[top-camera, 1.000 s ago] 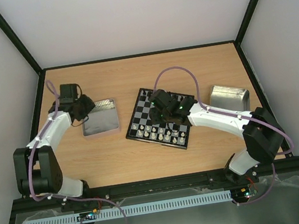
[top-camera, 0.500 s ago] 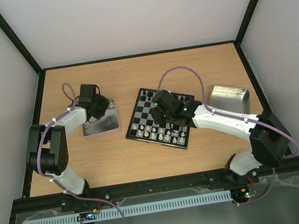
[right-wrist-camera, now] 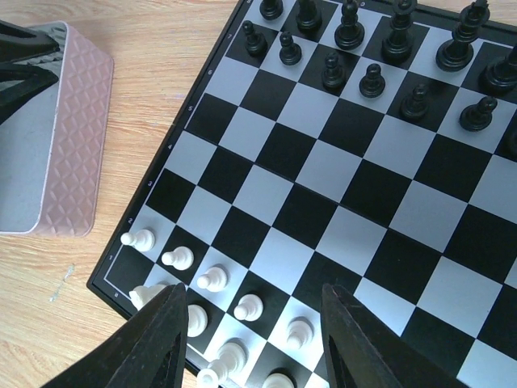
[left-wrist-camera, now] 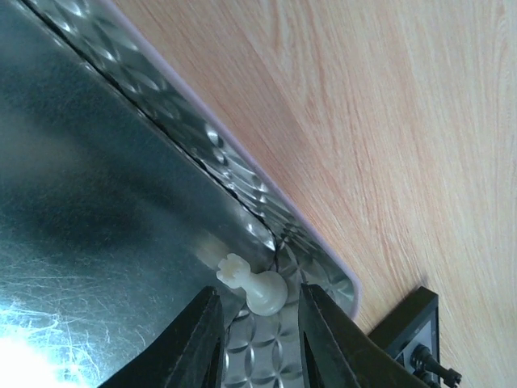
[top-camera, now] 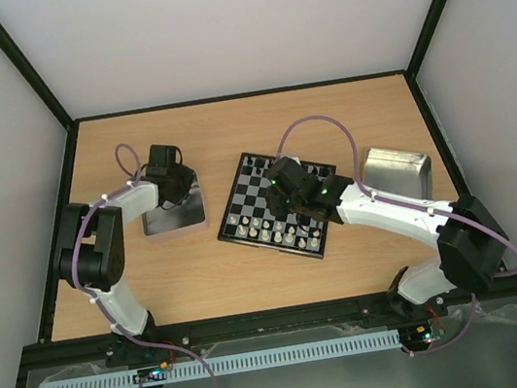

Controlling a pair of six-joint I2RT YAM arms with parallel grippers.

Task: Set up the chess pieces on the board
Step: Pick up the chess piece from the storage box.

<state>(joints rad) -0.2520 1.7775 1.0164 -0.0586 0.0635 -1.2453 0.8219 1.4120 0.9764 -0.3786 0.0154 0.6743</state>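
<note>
Chess pieces (right-wrist-camera: 371, 79), tiny cream-white and black figurines, stand in rows at opposite edges of the flat black-and-pale checkered board (right-wrist-camera: 323, 174).
One cream-white rook (left-wrist-camera: 260, 287) lies on its side in a corner of the shiny rectangular metal tray (left-wrist-camera: 97, 162) on the wooden tabletop (left-wrist-camera: 388, 121). Left gripper (left-wrist-camera: 260, 303): jaws narrowly parted, one either side of that rook, not visibly clamping it. Right gripper (right-wrist-camera: 250, 295): jaws wide apart above the cream-white rows, holding nothing.

- Board (right-wrist-camera: 323, 174): black and pale checkered squares, thin black border, lying flat.
- Black pieces (right-wrist-camera: 371, 81): upright, two rows along one edge.
- White pieces (right-wrist-camera: 212, 279): upright, rows along the opposite edge.
- Stray white piece (left-wrist-camera: 252, 281): notched crown, lying tilted in the tray (left-wrist-camera: 242, 194) corner.
</note>
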